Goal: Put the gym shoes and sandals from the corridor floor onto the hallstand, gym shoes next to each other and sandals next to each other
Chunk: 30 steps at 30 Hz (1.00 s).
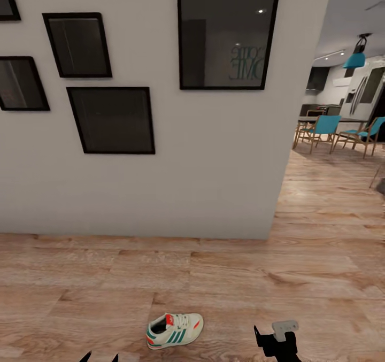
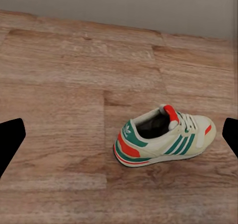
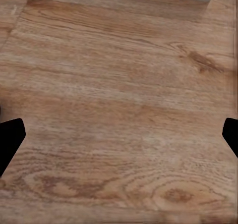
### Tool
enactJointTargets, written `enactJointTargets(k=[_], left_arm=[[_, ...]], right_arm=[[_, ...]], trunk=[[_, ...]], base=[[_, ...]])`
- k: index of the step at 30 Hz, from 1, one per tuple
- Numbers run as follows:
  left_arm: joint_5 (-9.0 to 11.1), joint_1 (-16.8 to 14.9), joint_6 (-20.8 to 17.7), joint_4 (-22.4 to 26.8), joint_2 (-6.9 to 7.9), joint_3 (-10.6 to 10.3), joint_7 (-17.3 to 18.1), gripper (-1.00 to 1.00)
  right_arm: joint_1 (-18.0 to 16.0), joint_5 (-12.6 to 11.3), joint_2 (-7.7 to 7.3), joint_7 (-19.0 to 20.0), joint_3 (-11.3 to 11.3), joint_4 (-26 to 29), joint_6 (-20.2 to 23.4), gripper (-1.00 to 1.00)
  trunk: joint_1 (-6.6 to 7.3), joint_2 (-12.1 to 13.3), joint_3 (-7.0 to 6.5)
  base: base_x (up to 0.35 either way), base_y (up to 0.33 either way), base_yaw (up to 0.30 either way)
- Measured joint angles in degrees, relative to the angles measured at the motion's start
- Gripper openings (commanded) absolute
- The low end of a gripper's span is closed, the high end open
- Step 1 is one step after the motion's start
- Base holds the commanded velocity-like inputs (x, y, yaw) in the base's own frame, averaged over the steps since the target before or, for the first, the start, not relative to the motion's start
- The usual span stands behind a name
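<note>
The corridor floor is laid in light brown wood-grain planks, run up to the foot of a white wall and carried on past its corner into a dining area. One gym shoe is seen resting upright on its sole on the planks (white, with green side stripes and red-orange tongue and heel patches), well clear of the wall. Further off, blue-seated wooden chairs are stood on the same flooring.
</note>
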State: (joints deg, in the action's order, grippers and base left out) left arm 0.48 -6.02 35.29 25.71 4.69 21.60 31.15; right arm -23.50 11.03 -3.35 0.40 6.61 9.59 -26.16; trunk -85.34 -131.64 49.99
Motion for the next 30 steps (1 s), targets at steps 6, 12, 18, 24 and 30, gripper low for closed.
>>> enactJointTargets(k=[6,12,18,24,30], left_arm=[[0.0,0.0,0.02,-0.01,0.0,-0.01,-0.01,1.0],[0.0,0.0,0.05,-0.02,0.0,-0.01,-0.03,1.0],[-0.01,0.0,0.06,-0.02,0.0,-0.01,0.0,1.0],[0.0,0.0,0.09,-0.02,0.0,-0.01,0.01,1.0],[0.0,0.0,0.09,-0.01,0.0,-0.01,-0.01,1.0]], right_arm=[[0.0,0.0,-0.01,0.0,0.0,-0.01,-0.01,1.0],[0.0,0.0,-0.01,0.0,0.0,-0.02,-0.01,1.0],[0.0,0.0,-0.01,0.0,0.01,-0.02,-0.01,1.0],[0.0,0.0,-0.01,0.0,0.01,-0.01,-0.01,1.0],[0.0,0.0,-0.01,0.0,0.02,-0.01,-0.01,1.0]], trunk=[[0.0,0.0,-0.19],[0.0,0.0,-0.38],[0.0,0.0,-0.58],[0.0,0.0,-0.78],[0.0,0.0,-0.95]], base=[[0.0,0.06,-0.239],[0.0,0.016,-0.244],[0.0,0.004,-0.245],[0.0,0.001,-0.245],[0.0,0.0,-0.219]])
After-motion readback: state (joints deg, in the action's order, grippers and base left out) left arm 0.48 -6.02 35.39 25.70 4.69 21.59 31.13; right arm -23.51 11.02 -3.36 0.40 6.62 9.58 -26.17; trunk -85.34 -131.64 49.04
